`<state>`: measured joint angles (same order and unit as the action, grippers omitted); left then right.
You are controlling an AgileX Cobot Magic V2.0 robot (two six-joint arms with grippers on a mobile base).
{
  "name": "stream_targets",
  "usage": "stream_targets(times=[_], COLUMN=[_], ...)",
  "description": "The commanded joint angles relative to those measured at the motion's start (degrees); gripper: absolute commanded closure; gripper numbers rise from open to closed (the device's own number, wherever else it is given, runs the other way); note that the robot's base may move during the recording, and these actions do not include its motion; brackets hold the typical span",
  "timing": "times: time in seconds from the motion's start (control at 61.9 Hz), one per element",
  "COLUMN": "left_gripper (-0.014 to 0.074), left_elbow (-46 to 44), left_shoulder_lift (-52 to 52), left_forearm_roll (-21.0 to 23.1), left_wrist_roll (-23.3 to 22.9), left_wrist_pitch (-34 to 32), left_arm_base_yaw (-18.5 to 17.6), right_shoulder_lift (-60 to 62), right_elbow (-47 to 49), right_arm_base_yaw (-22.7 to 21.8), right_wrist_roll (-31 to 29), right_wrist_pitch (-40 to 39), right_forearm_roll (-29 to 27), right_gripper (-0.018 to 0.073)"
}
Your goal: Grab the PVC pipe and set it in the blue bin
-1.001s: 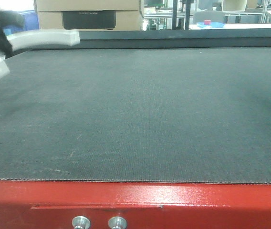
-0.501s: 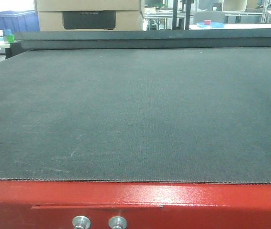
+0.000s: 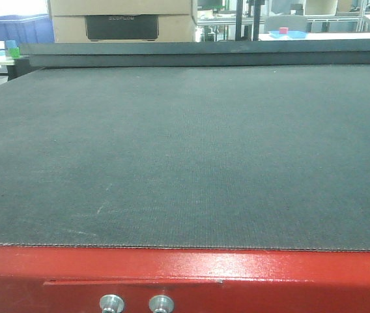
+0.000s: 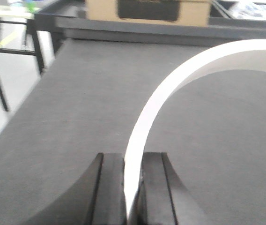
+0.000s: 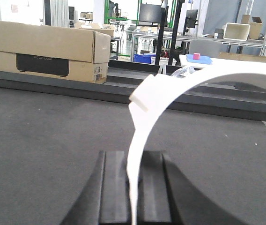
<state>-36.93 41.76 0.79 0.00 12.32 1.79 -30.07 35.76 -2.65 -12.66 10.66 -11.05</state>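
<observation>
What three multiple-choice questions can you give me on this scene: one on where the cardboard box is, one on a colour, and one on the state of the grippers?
1. Where does the cardboard box stand?
A) beyond the far edge of the mat
B) in the middle of it
C) on the near edge

2. What colour is the table's front rim?
A) blue
B) red
C) yellow

3. How are the two grippers?
A) both open
B) each shut on a white curved pipe
C) one open, one shut

Answers:
1 A: the front view shows the box behind the mat's back edge.
2 B: the strip below the mat is plainly red.
3 B: the left gripper pinches the left pipe, and the right gripper pinches the right pipe.
</observation>
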Motion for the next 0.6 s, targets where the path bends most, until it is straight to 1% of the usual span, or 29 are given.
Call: stream_targets(times=[0.0,0.113,0.258,0.372,0.581], left_gripper=[0.0707,0.0707,0.0707,0.0707,0.0707], left_elbow=[1.8,2.7,2.7,2.9,2.9], left_shoulder_lift=[-4.1,-7.5,-8.4,-8.6,-8.6], left_forearm_roll=[0.3,0.3,0.3,1.4,1.4], left_wrist_roll=[0.0,0.0,0.0,0.0,0.0], left_wrist_pitch=[-0.3,0.4,0.5,0.9,0.6], left_arm_base_yaw=[2.7,4.3,4.3,4.3,4.3], right_shoulder_lift=[1.3,1.6,1.6,1.6,1.6], right_elbow=[-0.9,-1.1,-1.1,-1.1,-1.1], right_arm_base_yaw=[0.1,0.1,0.1,0.1,0.1], right_wrist_roll=[-0.5,-0.5,-0.5,-0.5,-0.5], right_wrist_pitch=[-1.6,-1.5,-1.7,-1.7,-1.7], right_forearm_roll=[0.6,0.6,0.6,0.6,0.6], right_gripper=[0.0728,0.0728,0.0728,0.0728,0.0728])
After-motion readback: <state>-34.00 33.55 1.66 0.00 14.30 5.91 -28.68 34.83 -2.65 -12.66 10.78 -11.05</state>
